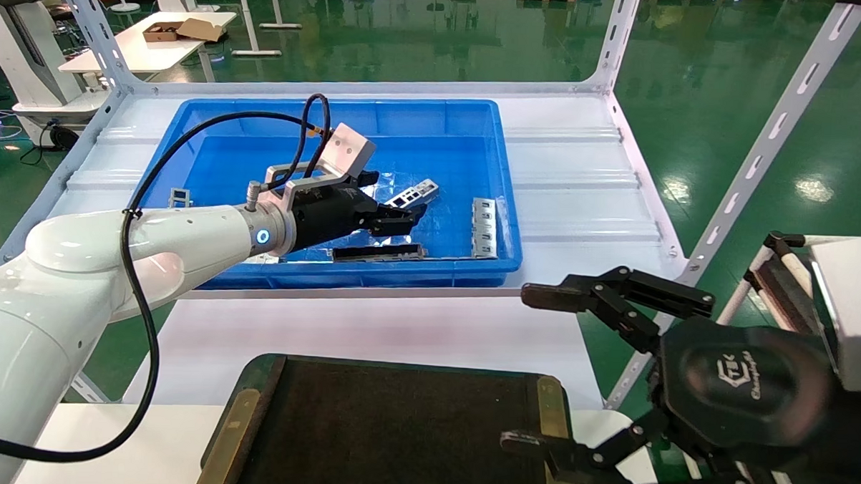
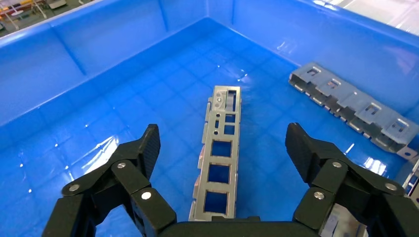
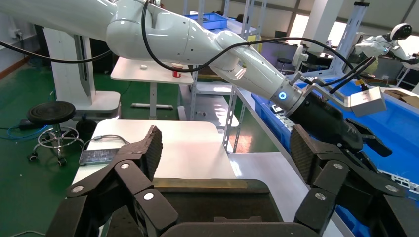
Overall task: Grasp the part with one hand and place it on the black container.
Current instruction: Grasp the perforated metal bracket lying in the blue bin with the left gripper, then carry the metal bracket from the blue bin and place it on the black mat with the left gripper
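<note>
1. The left gripper (image 1: 411, 216) hangs inside the deep bright blue plastic bin (image 1: 500, 194), fingers (image 2: 148, 145) spread wide and empty.
2. The slim silver-grey sheet-metal part (image 2: 220, 153) with rectangular cut-outs lies flat on the bin floor, between the spread fingers.
3. The right gripper (image 1: 533, 371) hovers beside the shallow black container (image 1: 395, 427) with its brass rim, fingers apart.

the head camera looks forward and down from high up, over the blue bin (image 1: 315, 274) and the black container (image 1: 388, 434) close below it. the left wrist camera sits right behind the left tool (image 2: 222, 143), looking into that same bin from very near. the right wrist camera looks past the right tool (image 3: 225, 148) over that same container, toward the left arm (image 3: 207, 44).
</note>
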### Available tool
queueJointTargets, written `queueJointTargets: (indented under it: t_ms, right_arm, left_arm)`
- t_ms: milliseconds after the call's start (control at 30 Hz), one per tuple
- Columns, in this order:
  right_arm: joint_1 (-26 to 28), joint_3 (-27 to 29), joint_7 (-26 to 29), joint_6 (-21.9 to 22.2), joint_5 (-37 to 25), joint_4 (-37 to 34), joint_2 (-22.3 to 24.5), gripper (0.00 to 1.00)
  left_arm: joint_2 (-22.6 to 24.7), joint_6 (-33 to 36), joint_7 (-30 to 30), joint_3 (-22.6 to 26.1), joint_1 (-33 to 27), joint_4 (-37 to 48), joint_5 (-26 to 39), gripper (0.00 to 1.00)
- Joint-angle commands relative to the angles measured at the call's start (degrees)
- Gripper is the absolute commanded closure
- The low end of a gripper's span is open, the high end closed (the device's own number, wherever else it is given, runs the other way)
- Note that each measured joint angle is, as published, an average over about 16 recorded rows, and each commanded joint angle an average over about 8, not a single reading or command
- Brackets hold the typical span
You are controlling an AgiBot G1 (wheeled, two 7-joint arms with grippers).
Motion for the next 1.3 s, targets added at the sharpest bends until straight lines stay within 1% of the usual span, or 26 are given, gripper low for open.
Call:
queueJointTargets:
  t_ms: [33,733,967,1167,1300]
  right_arm:
    - [0.0,0.0,0.0,0.0,0.0,0.0,0.0,1.00]
    - [0.0,0.0,0.0,0.0,0.0,0.0,0.0,1.00]
    - [0.0,0.0,0.0,0.0,0.0,0.0,0.0,1.00]
    - [0.0,0.0,0.0,0.0,0.0,0.0,0.0,1.00]
    - [0.0,0.0,0.0,0.0,0.0,0.0,0.0,1.00]
  left_arm:
    - [0.0,0.0,0.2,0.4,0.0,0.5,-0.4,1.00]
    - [0.0,-0.5,-0.5,4.2,0.8,2.0,-3.3,1.00]
    - [-0.1,-0.6,-0.4,4.6,0.8,1.2,-5.2,1.00]
    - [-0.8,2.2,1.3,3.2,-0.1,-0.3,-8.9,1.00]
    - [-2.2,7.3,3.1,1.7,-1.1,-1.4,-11.8,1.00]
